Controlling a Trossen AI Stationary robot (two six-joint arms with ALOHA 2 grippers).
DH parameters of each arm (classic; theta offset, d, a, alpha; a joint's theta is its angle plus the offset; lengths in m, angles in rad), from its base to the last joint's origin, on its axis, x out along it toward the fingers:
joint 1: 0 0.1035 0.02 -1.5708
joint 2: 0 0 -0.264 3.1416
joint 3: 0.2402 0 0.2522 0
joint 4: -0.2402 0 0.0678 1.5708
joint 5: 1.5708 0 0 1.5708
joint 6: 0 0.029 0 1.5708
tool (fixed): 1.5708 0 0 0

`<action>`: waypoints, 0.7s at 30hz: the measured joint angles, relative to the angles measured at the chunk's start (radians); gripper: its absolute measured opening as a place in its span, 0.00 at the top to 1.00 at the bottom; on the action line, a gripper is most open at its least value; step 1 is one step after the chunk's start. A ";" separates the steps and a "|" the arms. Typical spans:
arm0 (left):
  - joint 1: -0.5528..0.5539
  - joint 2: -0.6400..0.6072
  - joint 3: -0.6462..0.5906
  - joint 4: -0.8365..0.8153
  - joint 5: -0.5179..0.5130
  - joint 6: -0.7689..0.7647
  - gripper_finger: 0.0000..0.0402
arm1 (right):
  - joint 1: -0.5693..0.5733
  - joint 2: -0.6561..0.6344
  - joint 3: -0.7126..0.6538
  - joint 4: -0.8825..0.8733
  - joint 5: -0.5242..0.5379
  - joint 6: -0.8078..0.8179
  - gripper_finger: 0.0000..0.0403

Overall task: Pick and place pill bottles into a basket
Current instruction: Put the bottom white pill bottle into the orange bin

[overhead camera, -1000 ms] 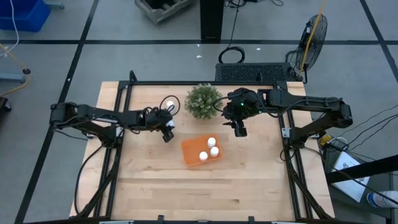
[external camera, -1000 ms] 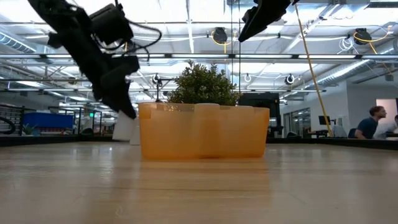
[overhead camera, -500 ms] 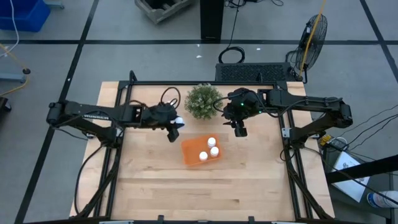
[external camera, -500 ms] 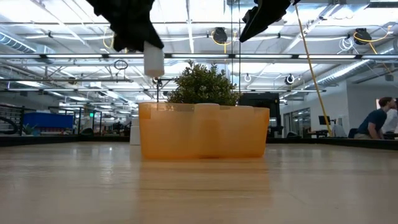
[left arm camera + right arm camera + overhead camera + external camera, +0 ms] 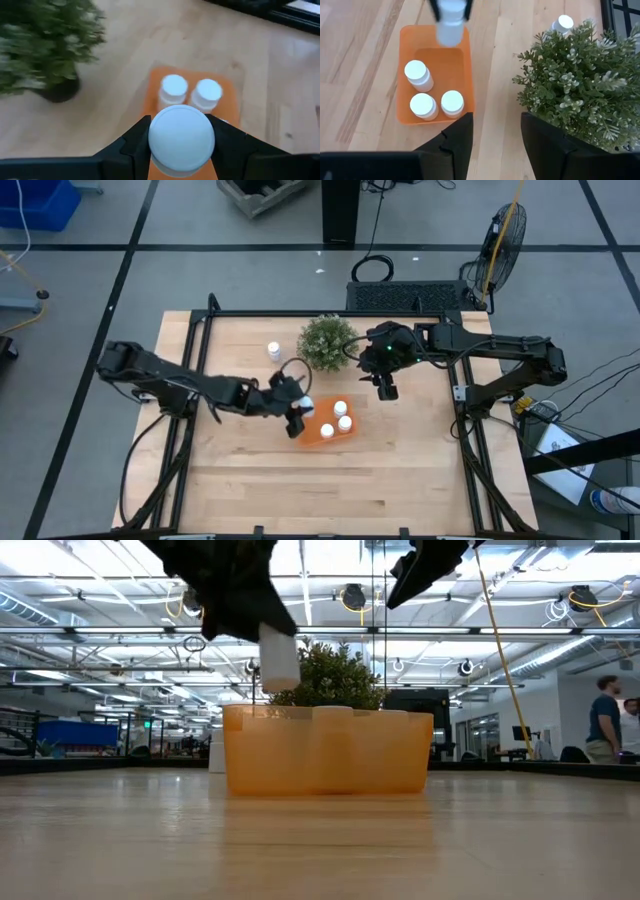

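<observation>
The left end effector (image 5: 299, 409) is held above the left end of the orange basket (image 5: 313, 430), near the middle of the tabletop (image 5: 330, 480), and is clenched around a white pill bottle (image 5: 306, 406). In the left wrist view the bottle's cap (image 5: 181, 138) is seen gripped between the two dark fingers (image 5: 134, 141), directly over the basket's (image 5: 232, 102) open room. In the low view the bottle (image 5: 279, 657) hangs clear above the basket's rim (image 5: 328, 712), not touching it.

Three pill bottles are already seen standing in the basket (image 5: 408, 100), clustered toward its right end (image 5: 418, 75) (image 5: 423, 106) (image 5: 452, 103); the left part of its floor is bare. A fifth pill bottle (image 5: 273, 351) stands on the tabletop near the back edge, to the left of the green plant (image 5: 327, 342) and well apart from the basket.

The right end effector (image 5: 385, 388) is held to the right of the plant, beyond the basket toward the back edge, with its fingers (image 5: 456, 139) parted and nothing between them.

The front half of the tabletop is left open, as are the strips along its left and right edges.

In the low view the bottles inside are only dimly made out through the basket wall, and the arms are cut off at the top. The fifth bottle is partly hidden behind the plant (image 5: 575, 80) in the right wrist view. A person (image 5: 606, 720) is seen in the room far behind.
</observation>
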 joint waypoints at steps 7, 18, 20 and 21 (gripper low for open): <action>-0.028 0.110 0.000 0.069 -0.006 -0.018 0.59 | 0.000 0.000 0.000 -0.016 0.000 0.015 0.61; -0.025 0.243 0.000 0.163 -0.027 -0.007 0.59 | 0.001 0.000 0.000 -0.034 -0.003 0.015 0.61; -0.019 0.252 0.000 0.190 -0.043 0.004 0.59 | 0.001 0.000 0.000 -0.040 -0.003 0.015 0.61; -0.014 0.252 0.000 0.187 -0.049 0.013 0.59 | 0.001 0.000 0.000 -0.041 -0.003 0.015 0.61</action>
